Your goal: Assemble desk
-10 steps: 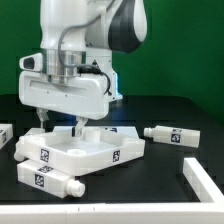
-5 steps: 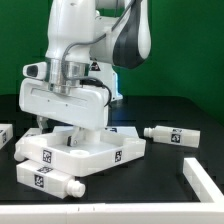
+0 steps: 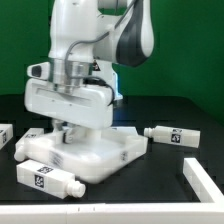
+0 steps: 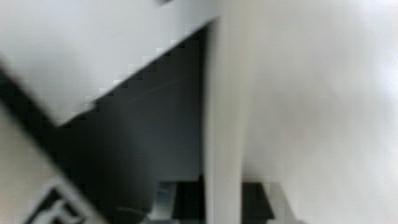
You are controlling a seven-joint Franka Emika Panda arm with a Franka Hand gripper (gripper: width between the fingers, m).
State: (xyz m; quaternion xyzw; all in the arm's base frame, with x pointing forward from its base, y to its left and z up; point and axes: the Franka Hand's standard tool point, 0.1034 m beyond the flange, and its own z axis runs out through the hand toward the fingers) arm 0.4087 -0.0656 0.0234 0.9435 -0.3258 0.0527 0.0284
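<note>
Black-and-white square tags are being shown on the front leg (image 3: 48, 178), just ahead of the desk panel (image 3: 100, 158), and on the side leg (image 3: 170, 135), off the panel toward the exterior view's right. The patterns are too small to be read. Both legs are lying flat, long axes running roughly across the exterior view. The panel is sitting on the black table (image 3: 150, 185), under the arm. The gripper (image 3: 63, 128) is being held down at the panel's top. Its fingers are closing on the panel's edge, and the wrist view is blurred.
</note>
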